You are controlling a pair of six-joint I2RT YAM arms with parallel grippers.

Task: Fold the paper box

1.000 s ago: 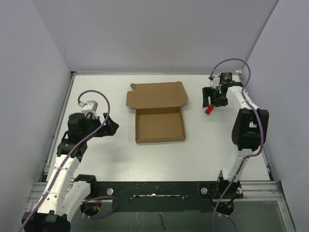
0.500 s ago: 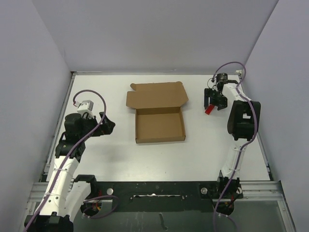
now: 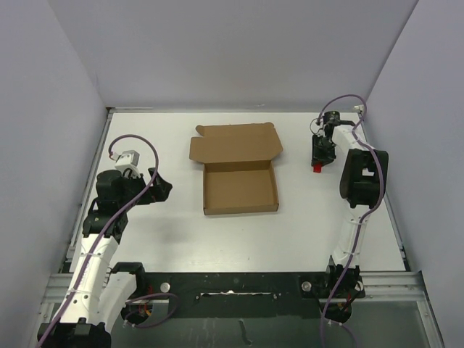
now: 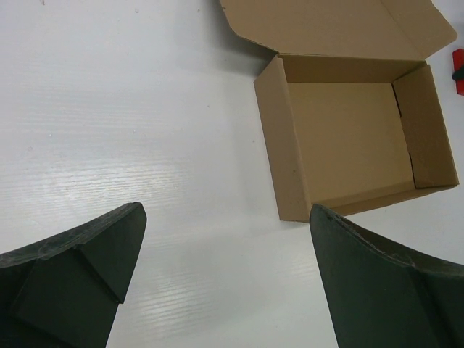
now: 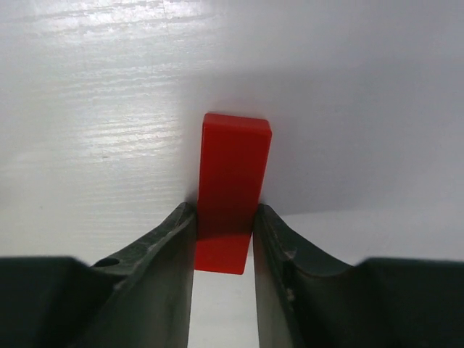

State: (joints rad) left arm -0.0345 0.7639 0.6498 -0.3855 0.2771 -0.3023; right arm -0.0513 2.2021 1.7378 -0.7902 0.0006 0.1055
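Observation:
The brown cardboard paper box (image 3: 240,186) sits open in the middle of the table, its lid flap (image 3: 235,143) lying flat behind it. It also shows in the left wrist view (image 4: 351,138). My left gripper (image 3: 164,187) is open and empty, left of the box and apart from it; its dark fingers (image 4: 80,254) frame bare table. My right gripper (image 3: 317,165) is at the far right, shut on a small red block (image 5: 230,188), which also shows in the top view (image 3: 317,168).
The white table (image 3: 145,138) has a raised rim at the left and back. Grey walls close in on three sides. The red block's corner shows at the right edge of the left wrist view (image 4: 458,69).
My right arm has folded and turned, so its gripper now points down over the red block and has come down to the table. My left arm drew back a little to the left.

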